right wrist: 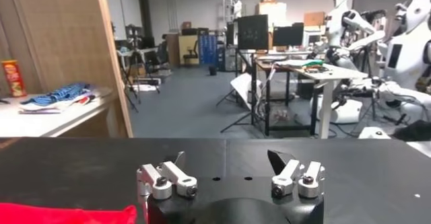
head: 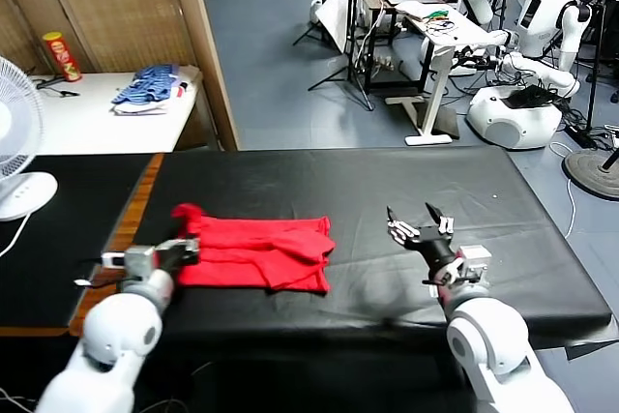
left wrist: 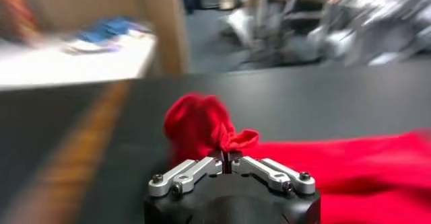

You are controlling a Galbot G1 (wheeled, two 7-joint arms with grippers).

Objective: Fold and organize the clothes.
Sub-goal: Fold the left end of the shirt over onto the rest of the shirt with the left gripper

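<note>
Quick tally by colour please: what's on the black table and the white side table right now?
Red: 2, the T-shirt on the black table, pinched at its left edge by the shut left gripper, and the snack can on the white side table.
Blue: 1, the striped garment pile on the white side table.
White: 1, the fan.
Total: 4

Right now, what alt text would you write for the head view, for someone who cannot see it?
A red T-shirt lies crumpled on a black table, its left edge pinched in the robot's shut left end effector. The right end effector hovers open over bare tabletop to the shirt's right.
</note>
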